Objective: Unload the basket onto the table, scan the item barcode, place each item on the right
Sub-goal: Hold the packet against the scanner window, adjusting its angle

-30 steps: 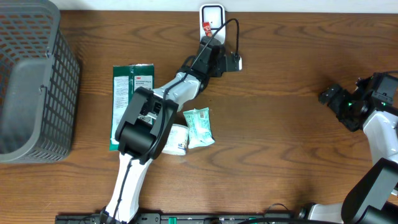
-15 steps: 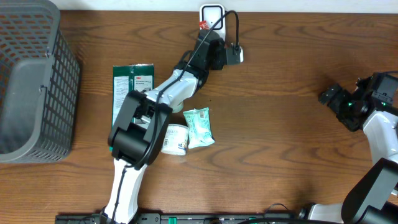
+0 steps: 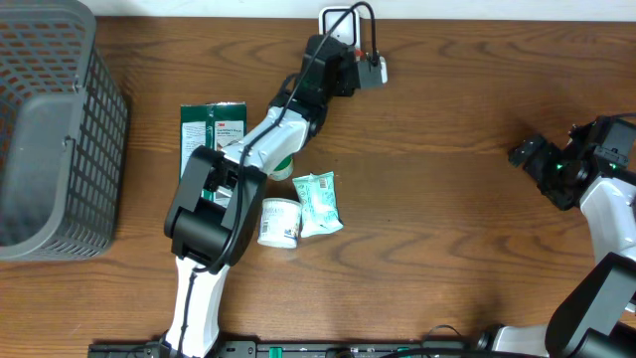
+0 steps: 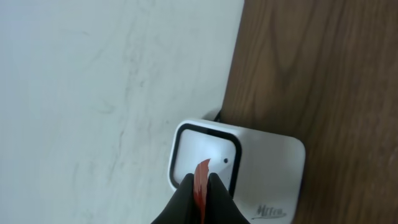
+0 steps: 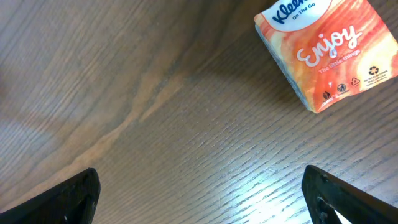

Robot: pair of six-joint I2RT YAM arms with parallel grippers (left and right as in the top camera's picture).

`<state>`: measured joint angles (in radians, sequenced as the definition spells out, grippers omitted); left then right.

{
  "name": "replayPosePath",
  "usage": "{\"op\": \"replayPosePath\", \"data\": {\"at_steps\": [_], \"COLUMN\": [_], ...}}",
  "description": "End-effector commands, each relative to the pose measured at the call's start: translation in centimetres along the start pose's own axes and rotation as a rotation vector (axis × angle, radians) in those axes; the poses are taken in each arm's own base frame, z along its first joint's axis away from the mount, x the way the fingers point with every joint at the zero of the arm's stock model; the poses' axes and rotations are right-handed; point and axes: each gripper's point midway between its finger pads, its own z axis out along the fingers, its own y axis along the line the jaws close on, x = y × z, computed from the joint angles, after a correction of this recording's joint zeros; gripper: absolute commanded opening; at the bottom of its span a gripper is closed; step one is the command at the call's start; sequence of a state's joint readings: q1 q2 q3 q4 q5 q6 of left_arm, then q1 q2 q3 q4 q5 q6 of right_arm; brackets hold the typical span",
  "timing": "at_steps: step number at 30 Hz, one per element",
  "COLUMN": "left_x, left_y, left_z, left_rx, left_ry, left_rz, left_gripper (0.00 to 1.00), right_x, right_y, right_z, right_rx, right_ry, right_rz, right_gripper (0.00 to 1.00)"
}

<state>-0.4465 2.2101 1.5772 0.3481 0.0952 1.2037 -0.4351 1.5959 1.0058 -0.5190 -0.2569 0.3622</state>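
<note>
My left gripper (image 4: pixel 200 194) is shut on the item (image 4: pixel 201 177), a thin red packet seen edge-on between the black fingertips. It hangs right over the window of the white barcode scanner (image 4: pixel 273 168) at the table's far edge. From overhead, the left gripper (image 3: pixel 336 62) sits just in front of the scanner (image 3: pixel 336 15) and hides the item. My right gripper (image 5: pixel 202 199) is open over bare wood, with nothing between its fingers (image 5: pixel 81 193). In the overhead view it (image 3: pixel 529 155) is far off at the right side.
A grey mesh basket (image 3: pixel 50 129) stands at the left. A green packet (image 3: pixel 204 139), a small white-green packet and a small white tub lie beside the left arm. An orange Kleenex tissue pack (image 5: pixel 323 50) lies ahead of the right gripper.
The left arm has risen, lifting the red item higher over the scanner; the gripper now hides it from overhead. The right arm has not moved.
</note>
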Motion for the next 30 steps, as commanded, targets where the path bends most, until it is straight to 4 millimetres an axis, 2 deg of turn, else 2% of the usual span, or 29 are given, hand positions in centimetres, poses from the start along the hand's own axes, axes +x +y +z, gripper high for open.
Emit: {"op": "replayPosePath", "data": {"at_steps": [1,5,10,20,30], "left_x": [-0.6,-1.0,-1.3,-0.3,0.4], "left_y": [1.3,0.9,-0.5,-1.8,-4.3], "left_z": [-0.4,-0.4,0.0,1.7,2.5], "left_rx": [-0.006,0.026,0.068,0.037,0.094], "left_ry": [-0.055,-0.099,-0.147,-0.161,-0.161], "left_rz": [-0.033,-0.116,-0.138,-0.133,-0.137], "left_gripper": [0.07,0.07,0.07,0.07,0.07], "right_x": [-0.5,-0.5,-0.5,-0.5,-0.5], "right_y": [0.1,0.1,0.1,0.1,0.1], "right_z": [-0.5,-0.5,-0.5,-0.5,-0.5], "right_rx": [0.000,0.000,0.000,0.000,0.000], "right_ry": [-0.021,-0.021,-0.021,-0.021,-0.021], "right_rz": [-0.013,-0.013,-0.013,-0.013,-0.013], "right_gripper": [0.99,0.99,0.99,0.99,0.99]}}
